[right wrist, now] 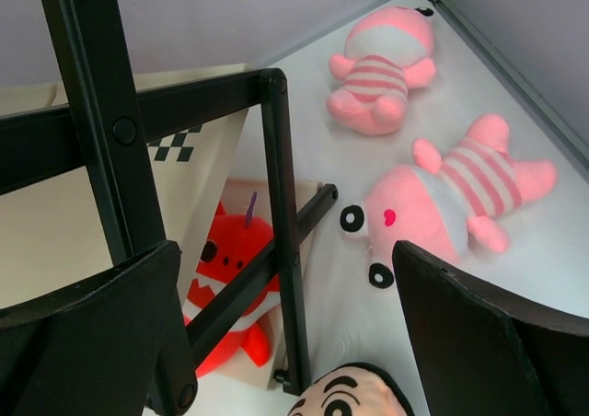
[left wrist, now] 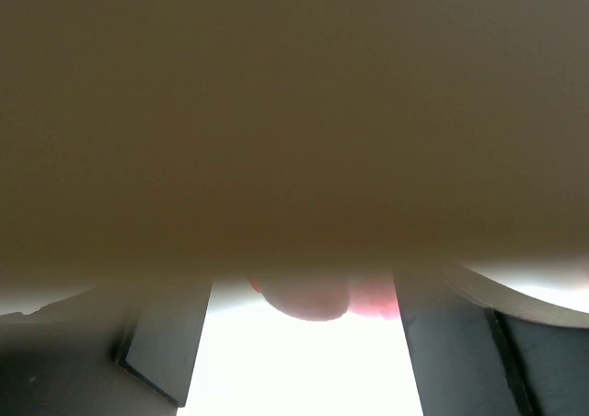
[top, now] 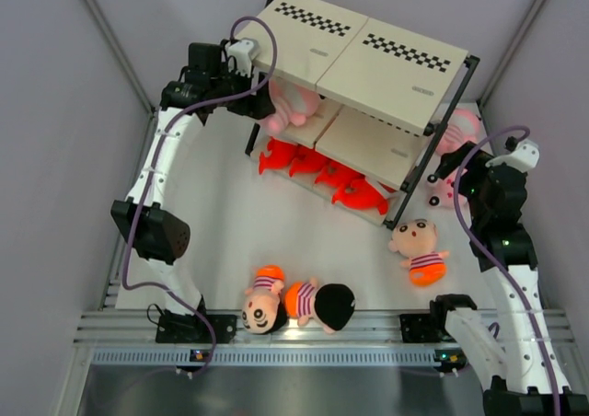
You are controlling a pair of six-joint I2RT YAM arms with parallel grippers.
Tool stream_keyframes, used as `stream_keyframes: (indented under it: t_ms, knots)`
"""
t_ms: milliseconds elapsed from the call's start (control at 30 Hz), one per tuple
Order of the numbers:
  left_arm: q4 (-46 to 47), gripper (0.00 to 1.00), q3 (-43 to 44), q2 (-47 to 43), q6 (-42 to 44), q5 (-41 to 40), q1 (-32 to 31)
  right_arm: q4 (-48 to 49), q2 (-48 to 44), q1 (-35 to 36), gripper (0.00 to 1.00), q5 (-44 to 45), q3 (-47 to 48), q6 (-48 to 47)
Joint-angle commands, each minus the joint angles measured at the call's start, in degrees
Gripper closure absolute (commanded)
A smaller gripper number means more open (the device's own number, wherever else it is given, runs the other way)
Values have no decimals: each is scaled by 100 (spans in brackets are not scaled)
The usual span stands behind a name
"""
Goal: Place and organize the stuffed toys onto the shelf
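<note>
The shelf (top: 368, 57) stands at the back of the table. My left gripper (top: 260, 103) reaches in at its left end, under the top board. It is open, and a pale pink plush (top: 290, 112) lies on the middle tier just past its fingertips (left wrist: 166, 342); the plush shows between them in the left wrist view (left wrist: 304, 298). My right gripper (top: 448, 169) is open and empty beside the shelf's right frame post (right wrist: 281, 204). Two pink plush animals (right wrist: 382, 66) (right wrist: 451, 204) lie on the table beyond it. One boy doll (top: 419, 248) lies below it, and two more (top: 262, 306) (top: 322, 306) lie near the front edge.
Several red plush toys (top: 322, 172) fill the bottom tier, and one shows in the right wrist view (right wrist: 230, 260). The underside of a cream board (left wrist: 294, 112) fills most of the left wrist view. Grey walls close in on both sides and the back.
</note>
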Motion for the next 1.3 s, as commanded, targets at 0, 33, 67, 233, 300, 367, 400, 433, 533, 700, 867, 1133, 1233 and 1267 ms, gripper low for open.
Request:
stream_keyframes:
  t_ms: [0,33,67,233,300,367,400,433,533,700,867,1133,1233,1267]
  knots:
    - [13,18,104,-579,199,-71,-10,162,-74,-25,1,-84,99,-8]
    - [13,18,69,-667,244,-107,-10,144,-57,-25,1,-93,99,-17]
    - [13,17,34,-746,279,-151,-10,75,-22,-25,1,-85,117,-8]
    - [14,16,-413,-1458,472,-441,-1,-488,320,-25,1,618,336,97]
    - [13,19,-624,-1817,568,-555,-1,-655,418,-60,1,776,372,133]
    - [13,25,-1116,-2082,718,-635,-1,-708,550,-69,1,812,337,211]
    - [13,35,-1318,-2309,910,-644,-1,-717,602,-69,0,829,276,247]
    - [22,41,-1763,-2416,1008,-652,-1,-708,690,-277,0,830,240,291]
    - [13,54,-2505,-2558,1237,-723,-1,-516,919,-849,1,225,65,431]
    - [22,56,-2849,-2190,1307,-355,-10,-85,1314,-2238,6,-1244,-94,660]
    - [452,56,-2744,-1741,1255,-362,-194,74,1771,-2371,9,-1306,-103,581]
    - [954,55,-2305,-1108,904,-591,-415,469,2553,-3048,25,-1404,117,660]
    - [1007,55,-1988,-941,754,-503,-423,548,2957,-3048,28,-1306,371,546]
    - [1033,55,-1857,-845,728,-503,-432,583,3071,-3048,28,-1132,494,537]
